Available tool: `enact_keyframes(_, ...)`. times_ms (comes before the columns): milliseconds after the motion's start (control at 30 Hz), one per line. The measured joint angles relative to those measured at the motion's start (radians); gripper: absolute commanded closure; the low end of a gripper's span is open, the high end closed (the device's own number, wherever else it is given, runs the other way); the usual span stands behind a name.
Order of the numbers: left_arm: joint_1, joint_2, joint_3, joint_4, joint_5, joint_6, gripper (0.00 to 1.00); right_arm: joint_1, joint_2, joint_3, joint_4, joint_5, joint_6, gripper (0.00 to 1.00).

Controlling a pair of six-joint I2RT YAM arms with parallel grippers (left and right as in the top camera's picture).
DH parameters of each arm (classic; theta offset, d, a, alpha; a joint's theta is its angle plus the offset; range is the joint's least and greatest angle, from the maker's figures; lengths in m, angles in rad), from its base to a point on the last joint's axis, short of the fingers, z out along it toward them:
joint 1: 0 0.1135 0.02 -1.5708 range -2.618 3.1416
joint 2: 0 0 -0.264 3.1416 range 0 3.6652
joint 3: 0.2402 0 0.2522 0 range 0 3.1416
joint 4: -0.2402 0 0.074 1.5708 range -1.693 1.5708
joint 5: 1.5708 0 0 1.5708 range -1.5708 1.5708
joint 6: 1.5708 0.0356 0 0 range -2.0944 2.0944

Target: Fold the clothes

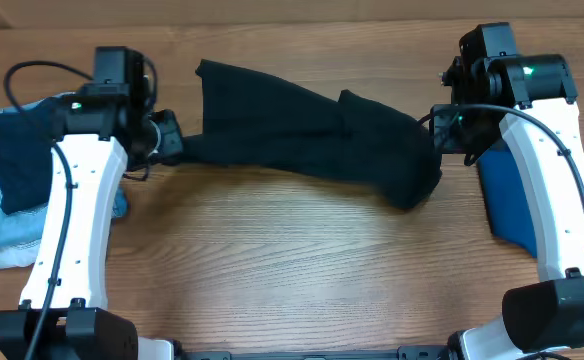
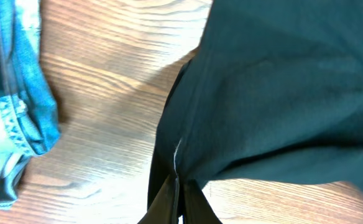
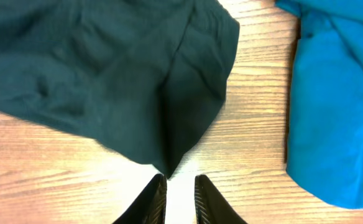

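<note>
Showing one black shirt [image 1: 302,135], one teal [image 1: 502,205]

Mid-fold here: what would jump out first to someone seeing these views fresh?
A big black shirt sprawls across the far middle of the table, its left end pinched in the shut left gripper. The right gripper is slightly open with the shirt's corner just off its tips; a teal garment lies to the right, jeans at far left.
</note>
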Motion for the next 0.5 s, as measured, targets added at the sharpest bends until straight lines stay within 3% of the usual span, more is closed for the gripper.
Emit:
enact_keyframes(67, 0.025, 0.000, 0.000, -0.018, -0.003, 0.007, 0.96, 0.000, 0.000, 0.000, -0.024, -0.010, -0.008, 0.60)
enact_keyframes(233, 0.024, 0.000, 0.000, -0.020, -0.003, 0.026, 0.96, 0.006, 0.000, -0.055, 0.008, -0.240, -0.085, 0.57)
enact_keyframes(400, 0.024, 0.000, 0.000, -0.018, -0.003, 0.026, 0.96, 0.129, 0.016, -0.354, 0.393, -0.319, -0.111, 0.67)
enact_keyframes(500, 0.024, 0.000, 0.000, -0.019, -0.003, 0.026, 0.96, 0.226, 0.059, -0.489, 0.611, -0.194, 0.024, 0.66)
